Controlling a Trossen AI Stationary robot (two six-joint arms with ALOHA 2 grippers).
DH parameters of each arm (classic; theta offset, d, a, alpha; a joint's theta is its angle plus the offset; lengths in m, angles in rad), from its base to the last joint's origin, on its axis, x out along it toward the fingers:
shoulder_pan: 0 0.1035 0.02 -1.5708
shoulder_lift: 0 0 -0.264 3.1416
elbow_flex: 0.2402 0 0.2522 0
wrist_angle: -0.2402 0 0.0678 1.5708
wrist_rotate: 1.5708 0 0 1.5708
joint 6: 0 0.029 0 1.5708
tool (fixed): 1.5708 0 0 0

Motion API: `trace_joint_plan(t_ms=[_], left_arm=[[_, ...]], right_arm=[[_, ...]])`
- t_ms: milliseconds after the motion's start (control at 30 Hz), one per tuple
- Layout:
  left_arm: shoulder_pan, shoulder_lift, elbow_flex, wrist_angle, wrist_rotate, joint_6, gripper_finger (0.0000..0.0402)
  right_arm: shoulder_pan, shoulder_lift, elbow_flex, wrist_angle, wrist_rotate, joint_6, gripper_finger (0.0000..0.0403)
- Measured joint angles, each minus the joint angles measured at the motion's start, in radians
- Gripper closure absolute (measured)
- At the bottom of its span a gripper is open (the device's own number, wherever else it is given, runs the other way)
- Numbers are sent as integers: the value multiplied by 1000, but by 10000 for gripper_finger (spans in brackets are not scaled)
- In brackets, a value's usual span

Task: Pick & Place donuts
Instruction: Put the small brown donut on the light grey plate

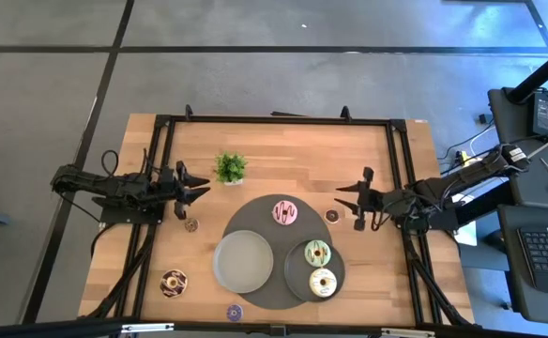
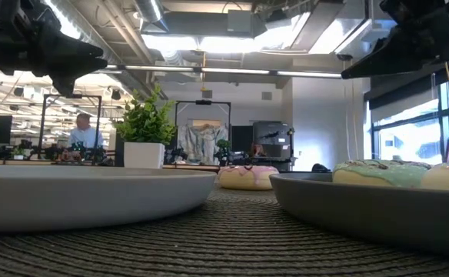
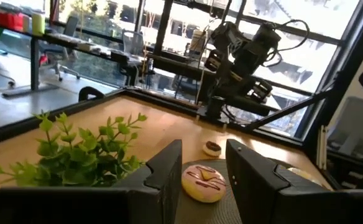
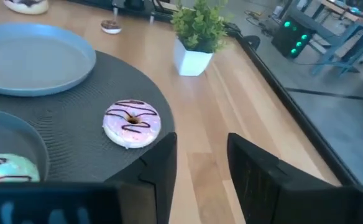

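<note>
My left gripper hovers open over the table's left side, near the potted plant. My right gripper hovers open on the right, close to the tiny brown donut. The pink-striped donut lies on the dark round mat, ahead of both grippers. The green donut and the cream donut sit on the right grey plate. On the bare wood lie the tiny dark donut, the chocolate-sprinkled donut and the purple donut.
An empty grey plate lies on the mat's near left part. The potted plant stands toward the far side, just right of my left gripper. A black frame runs round the table. A person sits far off in the room.
</note>
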Motion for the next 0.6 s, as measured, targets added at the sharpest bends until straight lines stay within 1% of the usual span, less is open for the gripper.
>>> trace_joint_plan(t_ms=[133, 267, 400, 500, 600], left_arm=[[0, 0, 0, -5, -6, 19, 281], [0, 0, 0, 31, -33, -25, 281], [0, 0, 0, 57, 5, -30, 281], [0, 0, 0, 55, 55, -30, 281], [0, 0, 0, 55, 58, -30, 281]], right_arm=[[0, 0, 0, -1, -94, 19, 260], [0, 0, 0, 14, -170, 70, 260], [0, 0, 0, 12, -228, 143, 260], [0, 0, 0, 11, -246, 143, 260], [1, 0, 0, 10, -245, 144, 260]])
